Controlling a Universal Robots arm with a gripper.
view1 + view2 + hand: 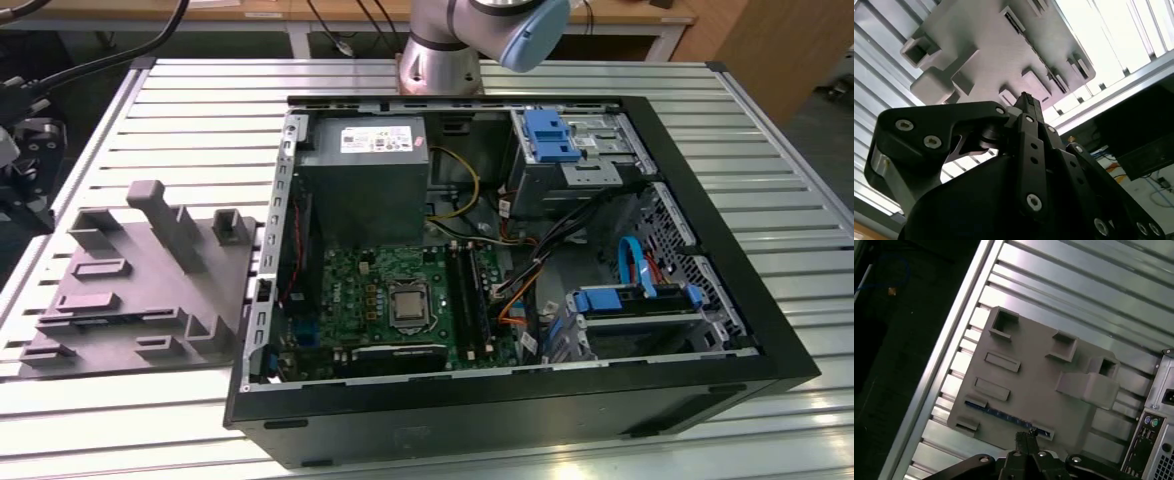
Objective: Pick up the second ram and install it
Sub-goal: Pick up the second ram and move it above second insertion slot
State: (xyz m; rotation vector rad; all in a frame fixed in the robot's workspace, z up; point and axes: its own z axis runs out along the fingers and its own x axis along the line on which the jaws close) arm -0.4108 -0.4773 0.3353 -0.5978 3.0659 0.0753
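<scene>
The second ram (1004,415) is a thin dark blue strip lying edge-up in a slot of the grey holder tray (1029,375). In the first wrist view my gripper (1026,436) hovers above the tray edge, just beside the stick's end and apart from it. Its two fingers are pressed together and hold nothing. In the second wrist view the gripper (1027,102) points at the tray (989,45) from above. The exterior view has the tray (134,290) at its left, next to the open computer case (534,400).
Inside the case lie the motherboard (387,290), its long memory slots (470,290), the power supply (363,170) and blue drive brackets (641,300). The slatted metal table (174,120) surrounds both. The arm's base (441,50) stands behind the case.
</scene>
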